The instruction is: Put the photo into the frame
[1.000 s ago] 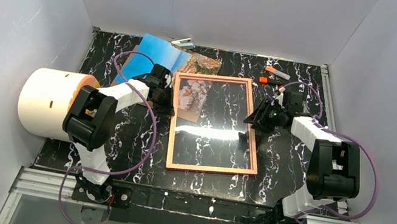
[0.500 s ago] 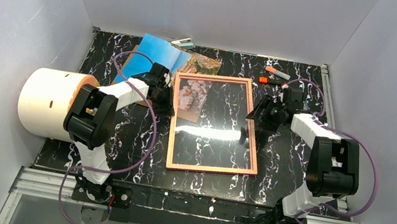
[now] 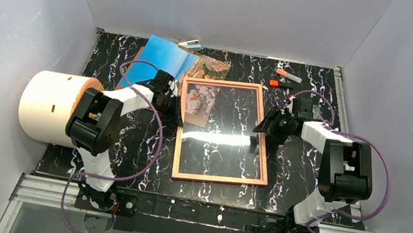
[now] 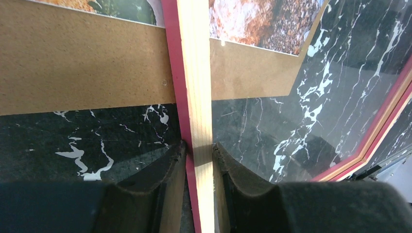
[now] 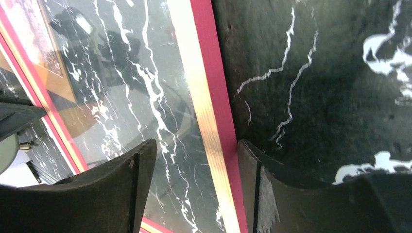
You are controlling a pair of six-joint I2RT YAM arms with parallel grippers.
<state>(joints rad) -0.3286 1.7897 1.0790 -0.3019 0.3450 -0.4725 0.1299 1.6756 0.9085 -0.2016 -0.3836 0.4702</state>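
The frame [image 3: 263, 140] lies flat mid-table with its pale wood back up, pink at the edges, and the marble shows through its glass. My left gripper [image 3: 175, 110] straddles the frame's left rail [image 4: 197, 87], both fingers [image 4: 165, 174] pressed against it. On the other side, my right gripper [image 3: 261, 128] stands open over the right rail [image 5: 206, 111], one finger above the glass and the other just outside the pink edge. The photo [image 3: 166, 56], blue sky and tan rocks, lies at the back left, one corner [image 4: 252, 22] reaching under the glass.
A brown backing board [image 4: 73, 63] lies beneath the photo and under the frame's far left corner. A white and orange roll [image 3: 52, 105] sits at the left edge. Orange markers [image 3: 286, 77] lie at the back right, and a small clip [image 3: 190, 44] by the back wall.
My right gripper lifted off, opened wider and came back down astride the right rail. The left jaws eased slightly on the left rail. The frame barely shifted.
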